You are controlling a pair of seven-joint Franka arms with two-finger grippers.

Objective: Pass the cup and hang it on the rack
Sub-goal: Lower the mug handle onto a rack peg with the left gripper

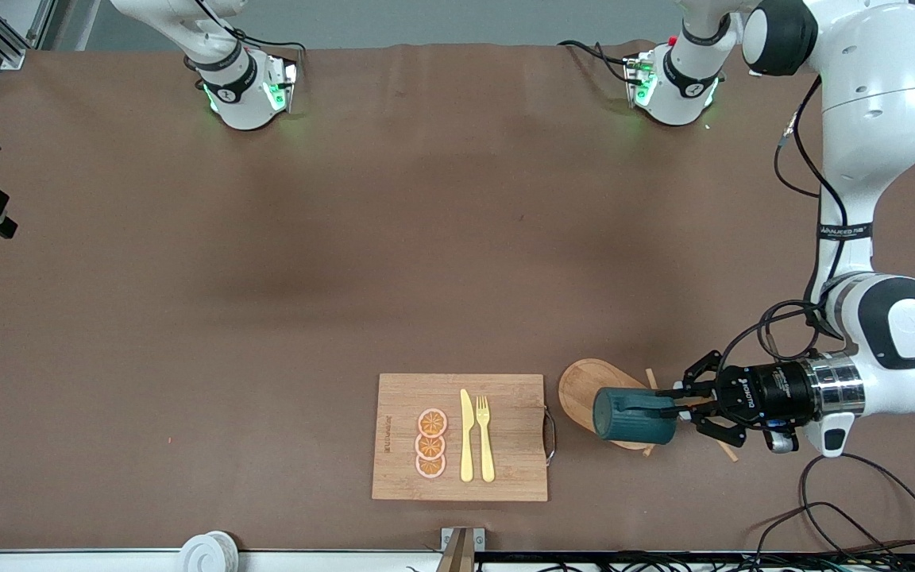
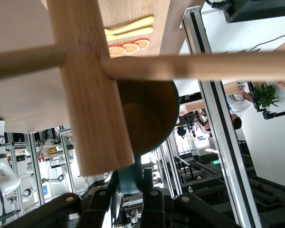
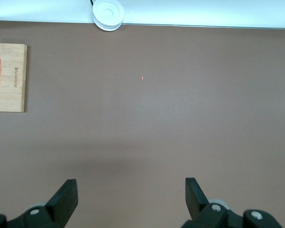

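Note:
The dark teal cup (image 1: 634, 415) is held on its side over the oval base of the wooden rack (image 1: 584, 388), at the left arm's end of the table. My left gripper (image 1: 670, 395) is shut on the cup's handle. In the left wrist view the cup (image 2: 149, 118) shows its tan inside, close beside the rack's post (image 2: 88, 85), with a peg (image 2: 204, 66) crossing its rim. My left gripper (image 2: 133, 186) pinches the teal handle there. I cannot tell whether the handle touches a peg. My right gripper (image 3: 130, 194) waits open over bare brown table.
A bamboo cutting board (image 1: 505, 469) with three orange slices (image 1: 430, 444), a yellow knife (image 1: 466, 435) and a fork (image 1: 485, 437) lies beside the rack, toward the right arm's end. A white round object (image 1: 207, 552) sits at the table's front edge. Cables (image 1: 847, 508) trail below the left arm.

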